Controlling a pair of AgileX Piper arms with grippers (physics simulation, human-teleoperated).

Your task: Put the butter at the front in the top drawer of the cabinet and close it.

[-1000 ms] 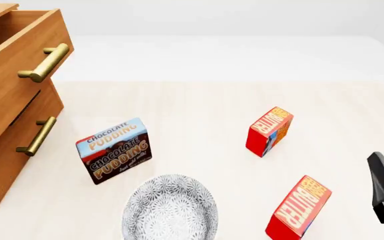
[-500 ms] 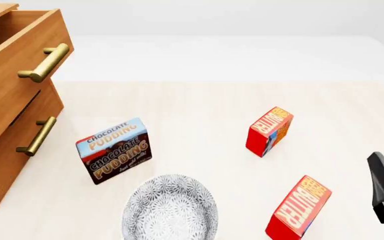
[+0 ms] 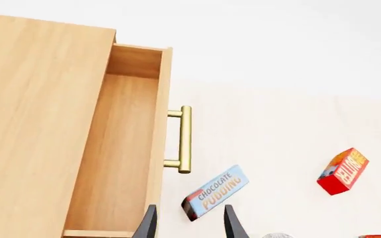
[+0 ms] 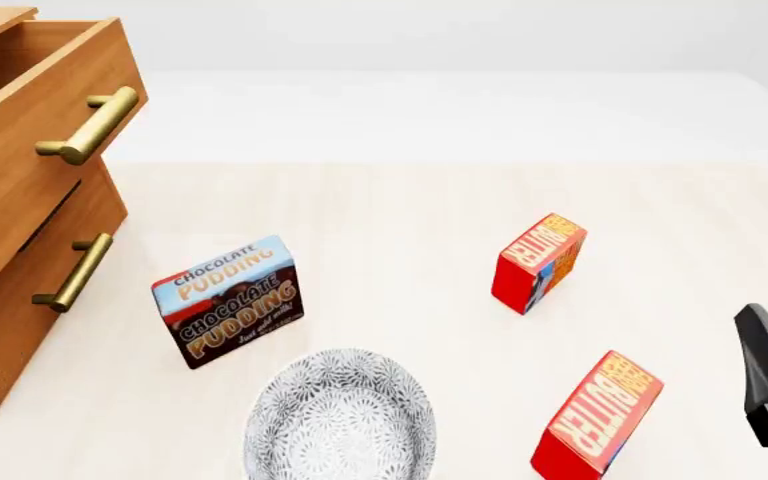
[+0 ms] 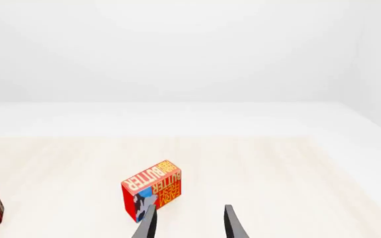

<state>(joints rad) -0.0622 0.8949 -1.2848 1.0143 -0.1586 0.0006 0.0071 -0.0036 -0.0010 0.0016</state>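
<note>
Standing untouched: butter (image 4: 596, 418), near right of table, upright | top drawer (image 4: 37, 130) of cabinet (image 4: 11, 330), far left, already open, empty | left gripper (image 3: 189, 223) and right gripper (image 5: 189, 223) fingers parted, holding nothing | remaining: grasp, place, close.

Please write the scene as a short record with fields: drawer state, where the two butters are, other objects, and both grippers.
top drawer: pulled open, nothing seen inside
cabinet: at the table's left
butter: front one, near right arm, untouched
second butter: farther back
pudding box: between cabinet and butters
patterned bowl: at front edge
left gripper: jaws open, holds nothing, above the drawer front
right gripper: jaws open, holds nothing
</note>
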